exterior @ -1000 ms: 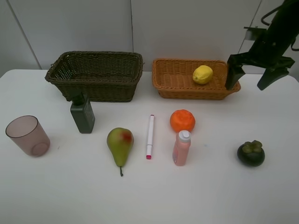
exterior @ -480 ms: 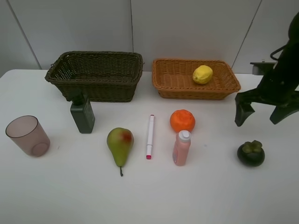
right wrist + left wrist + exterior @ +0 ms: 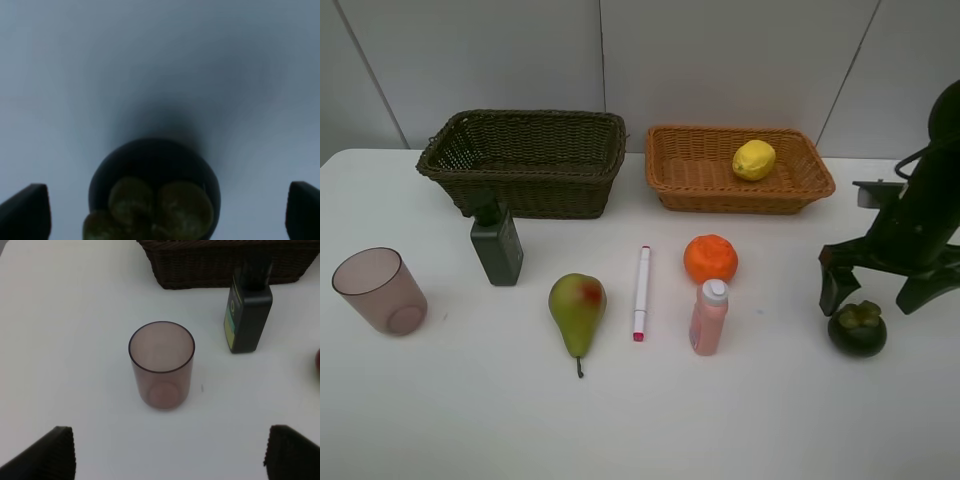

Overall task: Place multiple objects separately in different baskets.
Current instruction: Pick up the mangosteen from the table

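A dark round mangosteen [image 3: 857,330] sits on the white counter [image 3: 770,420], with the right end effector [image 3: 868,297] wide open and empty just over it. The left end effector [image 3: 168,455], equally open and empty, faces a translucent mauve cup [image 3: 161,365]. Beyond, a yellow lemon [image 3: 754,159] lies in the orange-tan wicker basket [image 3: 700,190].

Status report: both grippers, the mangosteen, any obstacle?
Right gripper open, straddling mangosteen, not touching. Left gripper open, facing mauve cup. Lemon in orange-tan basket. Nothing in the way.

the right gripper [image 3: 872,292] is held low on its dark arm [image 3: 920,215] with the jaws spread wide and pointed downward, while the left gripper [image 3: 170,455] is seen only by its two widely parted fingertips [image 3: 47,455].
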You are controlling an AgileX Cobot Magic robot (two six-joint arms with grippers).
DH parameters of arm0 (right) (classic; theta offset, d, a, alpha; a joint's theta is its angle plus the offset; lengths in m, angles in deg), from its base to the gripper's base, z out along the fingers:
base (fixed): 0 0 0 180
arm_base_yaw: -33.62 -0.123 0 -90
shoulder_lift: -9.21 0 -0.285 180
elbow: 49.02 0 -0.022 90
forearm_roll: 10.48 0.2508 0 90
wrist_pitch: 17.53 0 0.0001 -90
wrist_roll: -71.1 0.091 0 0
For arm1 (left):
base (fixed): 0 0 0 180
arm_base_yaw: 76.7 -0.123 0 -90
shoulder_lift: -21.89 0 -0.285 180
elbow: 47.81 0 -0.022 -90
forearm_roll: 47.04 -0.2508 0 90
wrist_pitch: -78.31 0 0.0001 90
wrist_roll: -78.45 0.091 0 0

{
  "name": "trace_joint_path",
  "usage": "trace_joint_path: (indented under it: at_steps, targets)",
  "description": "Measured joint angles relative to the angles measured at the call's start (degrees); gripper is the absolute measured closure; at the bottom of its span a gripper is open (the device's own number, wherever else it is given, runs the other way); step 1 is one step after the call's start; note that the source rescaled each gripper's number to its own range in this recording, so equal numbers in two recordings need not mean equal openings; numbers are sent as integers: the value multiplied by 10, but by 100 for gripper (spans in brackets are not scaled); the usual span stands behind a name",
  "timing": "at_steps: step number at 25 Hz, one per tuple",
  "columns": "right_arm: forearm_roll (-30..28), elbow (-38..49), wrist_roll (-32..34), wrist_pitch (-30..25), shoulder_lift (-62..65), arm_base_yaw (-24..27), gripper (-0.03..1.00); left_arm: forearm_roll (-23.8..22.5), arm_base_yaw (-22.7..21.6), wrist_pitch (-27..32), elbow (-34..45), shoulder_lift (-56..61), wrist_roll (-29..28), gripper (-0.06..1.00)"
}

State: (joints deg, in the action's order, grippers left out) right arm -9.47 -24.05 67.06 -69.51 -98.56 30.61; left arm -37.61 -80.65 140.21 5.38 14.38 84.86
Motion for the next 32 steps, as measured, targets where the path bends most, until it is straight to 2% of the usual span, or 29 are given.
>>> trace_joint_path:
  at_steps: [8,15,27,30,32]
  targets:
    - [14,6,1,15,0,0,-2,0,0,0,0,0,0,-6]
    - [28,47,2,38,0,0,-2,0,0,0,0,0,0,-6]
    - [39,51,2,45,0,0,-2,0,0,0,0,0,0,-6]
    - [39,51,2,45,0,0,6,0,0,0,0,0,0,-6]
    - [39,51,2,45,0,0,19,0,0,0,0,0,0,-6]
